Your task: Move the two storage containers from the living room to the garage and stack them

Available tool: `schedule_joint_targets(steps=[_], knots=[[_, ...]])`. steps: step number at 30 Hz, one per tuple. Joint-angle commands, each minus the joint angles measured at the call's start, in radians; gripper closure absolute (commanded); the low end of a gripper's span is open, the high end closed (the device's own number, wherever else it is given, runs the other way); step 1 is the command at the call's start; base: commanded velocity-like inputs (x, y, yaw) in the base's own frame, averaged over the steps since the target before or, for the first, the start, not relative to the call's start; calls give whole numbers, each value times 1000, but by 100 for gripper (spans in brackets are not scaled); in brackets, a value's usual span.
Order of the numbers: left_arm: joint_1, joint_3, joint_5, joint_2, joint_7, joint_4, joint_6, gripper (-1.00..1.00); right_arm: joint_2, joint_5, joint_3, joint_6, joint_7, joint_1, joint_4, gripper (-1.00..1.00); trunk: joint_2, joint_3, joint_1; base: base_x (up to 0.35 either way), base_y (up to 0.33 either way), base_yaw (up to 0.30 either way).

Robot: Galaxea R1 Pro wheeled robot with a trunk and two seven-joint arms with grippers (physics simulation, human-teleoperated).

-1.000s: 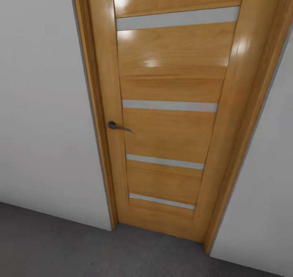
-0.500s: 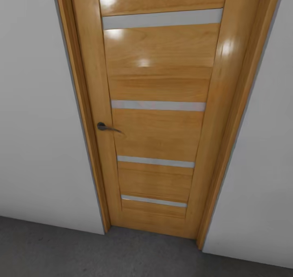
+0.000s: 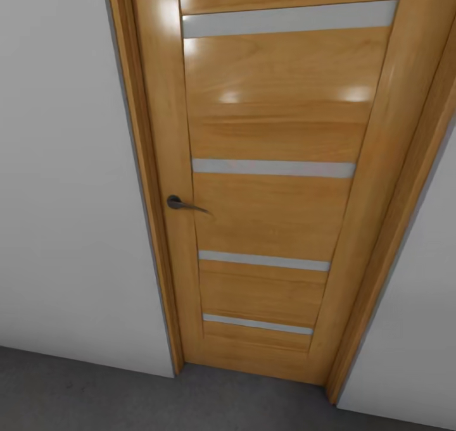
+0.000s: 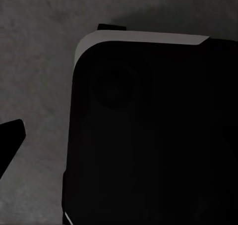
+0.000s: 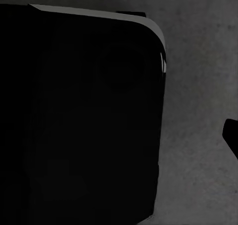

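Left wrist view gives us a big black rounded body (image 4: 148,136) with a pale edge, close to the lens, and past it the floor (image 4: 39,61), dark grey and mottled; a black tip (image 4: 10,140) pokes in at the frame's edge, and whether that claw is open or closed, I cannot tell. Right wrist view, same story: a black rounded bulk (image 5: 79,116) over grey concrete (image 5: 198,136), a dark sliver (image 5: 232,136) at the border, and again I cannot tell how the claw stands or whether it holds anything. Up to the head view now: a strip of that grey floor (image 3: 76,393) at the near edge; then a closed wooden door (image 3: 272,133), honey-coloured and glossy, with pale horizontal strips across it and a dark lever handle (image 3: 180,204) by its left edge; plain grey-white wall (image 3: 63,165) on either side of the frame.
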Motion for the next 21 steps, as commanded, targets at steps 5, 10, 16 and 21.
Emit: schedule_joint_targets(steps=[5,10,16,21], knots=[[0,0,9,0,0,0,-2,-100,0,6,0,-4,0,0,0,-100,0,-1,0,159,287,0],[0,0,9,0,0,0,-2,-100,-1,6,-2,-9,0,0,0,-100,0,-1,0,138,216,0],[0,0,9,0,0,0,-4,-100,0,1,-7,-10,0,0,0,-100,0,-1,0,28,40,-142],[0,0,9,0,0,0,-4,-100,-1,-1,-9,-9,0,0,0,-100,0,-1,0,4,5,-229]])
